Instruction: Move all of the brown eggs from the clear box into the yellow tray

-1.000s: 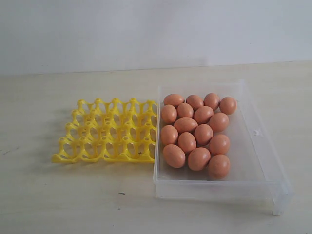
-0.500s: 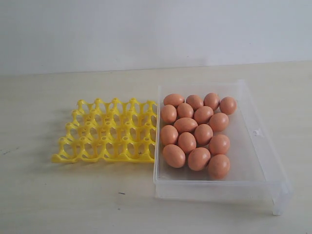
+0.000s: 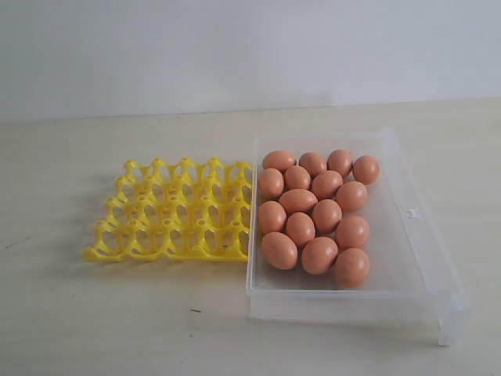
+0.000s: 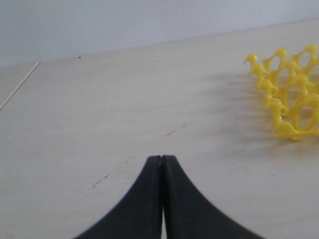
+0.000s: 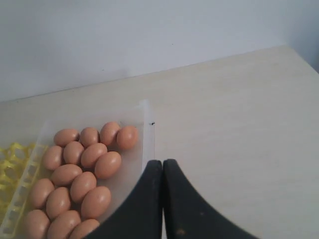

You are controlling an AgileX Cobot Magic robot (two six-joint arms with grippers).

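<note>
Loosely, brown eggs [image 3: 298,201] lie sideways, axes mixed.

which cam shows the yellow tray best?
Exterior view: the whole yellow tray shows, every cup empty. Left wrist view catches only one corner; right wrist view only a blurred strip beside the clear box.

Bright, even, soft light throughout, slightly washed out. Faint, diffuse shadow beside yellow tray [image 4: 291,94] on pale tabletop [image 4: 124,114]. Mild milky sheen along clear box [image 3: 352,305] walls, no harsh glare. Exterior view a touch soft and grainy. Dark left gripper [image 4: 162,157] soft-edged up close.
</note>
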